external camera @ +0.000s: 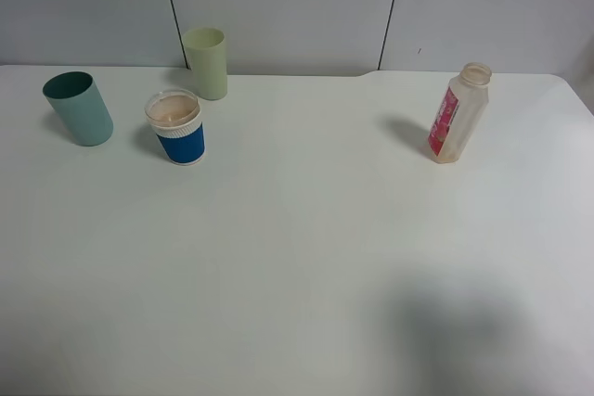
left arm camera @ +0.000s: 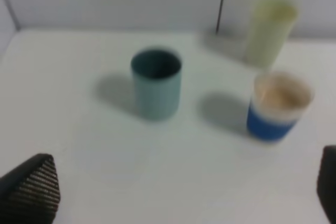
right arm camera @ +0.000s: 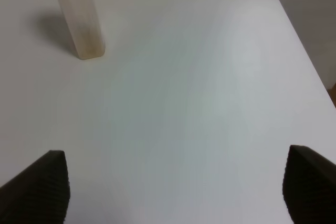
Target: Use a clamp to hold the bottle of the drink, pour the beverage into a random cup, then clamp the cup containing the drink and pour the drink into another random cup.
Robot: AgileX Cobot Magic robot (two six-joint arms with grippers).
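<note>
The teal cup point(external camera: 79, 108) stands upright at the table's far left, and its dark inside shows no liquid in the left wrist view point(left arm camera: 156, 83). Just right of it the blue paper cup point(external camera: 176, 127) point(left arm camera: 278, 106) holds the pale beige beverage point(external camera: 173, 110). The bottle point(external camera: 458, 113) with its red-pink label stands capless at the far right; its lower part point(right arm camera: 79, 14) shows in the right wrist view. My left gripper point(left arm camera: 178, 187) is open, pulled back from the cups. My right gripper point(right arm camera: 172, 182) is open, well short of the bottle. Neither gripper shows in the high view.
A taller pale yellow-green tumbler point(external camera: 205, 62) point(left arm camera: 270, 32) stands behind the blue paper cup near the back wall. The white table point(external camera: 306, 257) ends at an edge on the right point(right arm camera: 310, 72), past the bottle.
</note>
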